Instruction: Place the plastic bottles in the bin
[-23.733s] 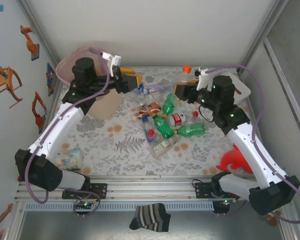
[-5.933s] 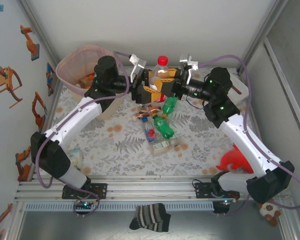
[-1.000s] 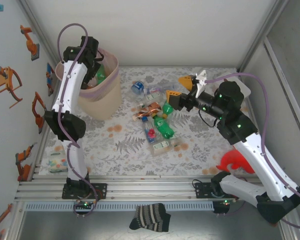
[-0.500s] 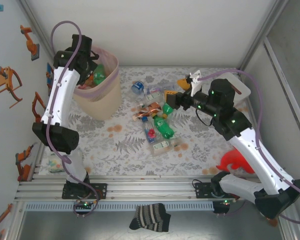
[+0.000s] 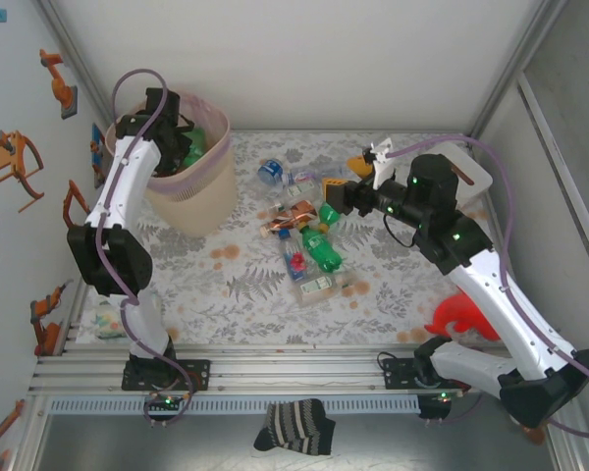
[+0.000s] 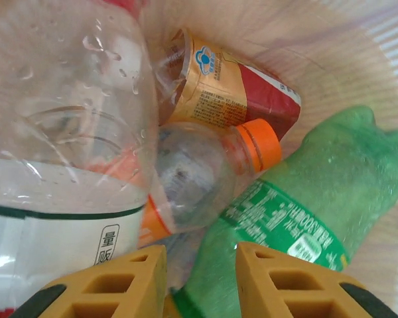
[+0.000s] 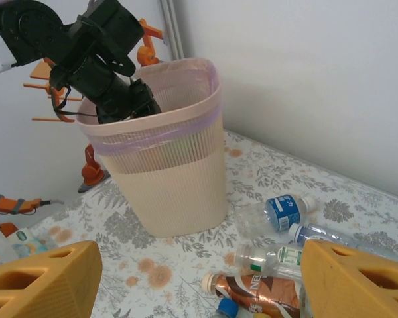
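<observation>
Bin: tall pale pink translucent plastic wastebasket (image 5: 204, 201), at 10 o'clock on the flowered table (image 5: 226, 294).
Bin contents: large clear bottle with a white label (image 6: 60, 132); small clear orange-capped bottle (image 6: 205, 172); crushed green bottle (image 6: 305, 212); red-and-tan-labelled bottle (image 6: 239, 93).
Left gripper (image 6: 199, 281): down inside the bin; fingers narrowly parted, pinching nothing.
Change: a second ago those fingers stood wide above the rim; they have since drawn in. Some seconds back both grippers held the large clear bottle, and I judge that delivery finished.
Right gripper (image 5: 344, 177): spread wide, empty, hovering at 1 o'clock of the loose heap.
Still out: heap of clear and green plastic bottles (image 5: 309, 240) at table centre; blue-labelled clear bottle (image 7: 278, 212) at 11 o'clock of it.
Meaning: the bin is filling but plenty remains outside it; the right arm looks placed for the next pick.
</observation>
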Tool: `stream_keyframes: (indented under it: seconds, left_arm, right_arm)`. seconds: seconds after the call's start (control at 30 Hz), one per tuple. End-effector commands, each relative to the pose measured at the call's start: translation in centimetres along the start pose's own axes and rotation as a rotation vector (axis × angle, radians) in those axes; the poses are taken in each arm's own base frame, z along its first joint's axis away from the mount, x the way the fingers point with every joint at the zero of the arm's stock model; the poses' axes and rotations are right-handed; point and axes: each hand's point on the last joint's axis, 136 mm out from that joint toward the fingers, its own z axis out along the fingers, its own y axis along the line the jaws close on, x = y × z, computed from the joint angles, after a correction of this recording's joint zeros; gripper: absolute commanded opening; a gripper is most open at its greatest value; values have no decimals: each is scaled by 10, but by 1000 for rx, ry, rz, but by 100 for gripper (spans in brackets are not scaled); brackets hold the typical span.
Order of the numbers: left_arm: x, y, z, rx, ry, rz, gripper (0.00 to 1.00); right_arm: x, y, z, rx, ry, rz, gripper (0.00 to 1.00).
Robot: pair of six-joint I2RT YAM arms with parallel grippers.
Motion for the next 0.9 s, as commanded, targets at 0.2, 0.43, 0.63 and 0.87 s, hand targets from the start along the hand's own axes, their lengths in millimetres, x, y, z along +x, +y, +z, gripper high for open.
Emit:
stream_keyframes:
  seconds: [0.2, 0.43, 0.63, 0.87]
  left_arm:
    - [9, 10, 22, -41, 85, -49, 32]
    - [-17, -41, -31, 205, 19, 24, 33]
    - [-21, -72, -77, 460, -27, 143, 38]
    - [-5, -84, -127, 774, -106, 358, 49]
  right_arm:
    - [-12, -6, -5, 59, -11, 19, 77]
    - [23, -40, 7, 224, 154, 154, 73]
    - [65, -60, 23, 317, 327, 255, 67]
    - [104, -98, 43, 497, 466, 348, 69]
